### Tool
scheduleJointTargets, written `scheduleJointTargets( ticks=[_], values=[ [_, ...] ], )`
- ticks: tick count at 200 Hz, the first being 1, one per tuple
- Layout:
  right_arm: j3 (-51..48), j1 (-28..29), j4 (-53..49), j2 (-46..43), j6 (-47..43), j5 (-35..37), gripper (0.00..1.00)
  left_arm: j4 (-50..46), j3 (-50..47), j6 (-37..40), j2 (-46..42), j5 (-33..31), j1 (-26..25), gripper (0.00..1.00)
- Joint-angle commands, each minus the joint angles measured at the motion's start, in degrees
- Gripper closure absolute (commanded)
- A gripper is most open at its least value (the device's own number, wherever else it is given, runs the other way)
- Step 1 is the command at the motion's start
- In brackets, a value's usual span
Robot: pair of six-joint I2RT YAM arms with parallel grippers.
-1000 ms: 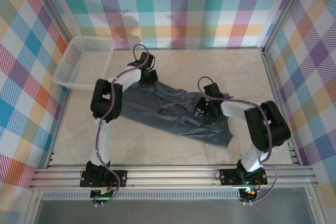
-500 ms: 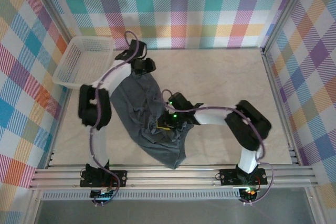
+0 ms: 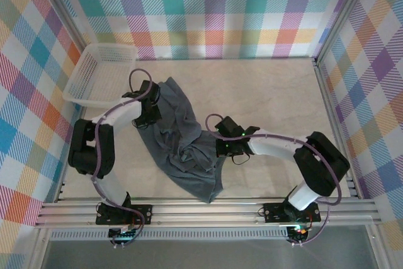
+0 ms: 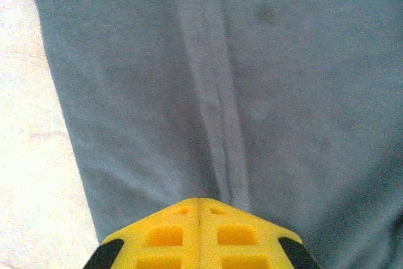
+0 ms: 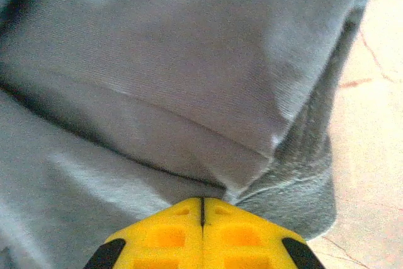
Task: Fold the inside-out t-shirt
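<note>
On the desk (image 3: 271,86), left of the middle, the inside-out t-shirt (image 3: 179,140) is spread in a crumpled, bunched strip that runs from its far end beside the left arm down toward the near rail. Slate blue-grey fabric is heaped in folds at the middle of the strip, and a narrower tail is drawn out to the near edge.

At the far end of the garment, the left hand (image 3: 153,100) is set on the cloth. From the left wrist, its yellow fingers (image 4: 167,234) are seen pressed together with no gap, and a raised ridge of fabric is drawn straight into the tips, so the shirt is pinched there.

Along the right side of the heap, the right hand (image 3: 221,146) is laid against the fabric. From the right wrist, its fingers (image 5: 236,234) are likewise closed to a thin line, and a folded edge of the shirt is gripped at the tips.

A white mesh basket (image 3: 74,83) is placed at the far left corner, apart from the shirt.
</note>
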Motion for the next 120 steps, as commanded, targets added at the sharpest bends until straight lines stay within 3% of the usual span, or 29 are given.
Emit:
scheduleJointTargets(
  ticks=[1, 39, 74, 91, 104, 120],
  values=[
    [2.0, 0.3, -3.1, 1.2, 1.2, 1.7, 0.99, -2.8, 5.9, -2.7, 5.8, -4.7, 0.6, 1.00],
    [3.5, 0.1, -4.9, 3.0, 10.6, 2.7, 1.00, -2.7, 16.8, -5.5, 20.2, -3.6, 0.6, 1.00],
    [4.2, -1.4, -6.2, 3.1, 18.9, 2.5, 0.97, -1.3, 31.3, -5.7, 33.0, 3.4, 0.7, 1.00],
    [-0.5, -3.7, -0.9, 1.0, 29.8, -2.4, 0.96, 0.5, 39.4, -5.6, 37.2, 6.3, 0.7, 1.00],
    [-7.4, -4.7, 9.4, -0.8, 40.8, -6.4, 0.97, 0.4, 47.7, -5.2, 41.1, 8.7, 0.7, 1.00],
    [-12.6, -2.5, 18.4, -0.7, 52.7, -7.6, 1.00, -0.4, 58.7, -5.2, 46.0, 12.6, 0.6, 1.00]
  ],
)
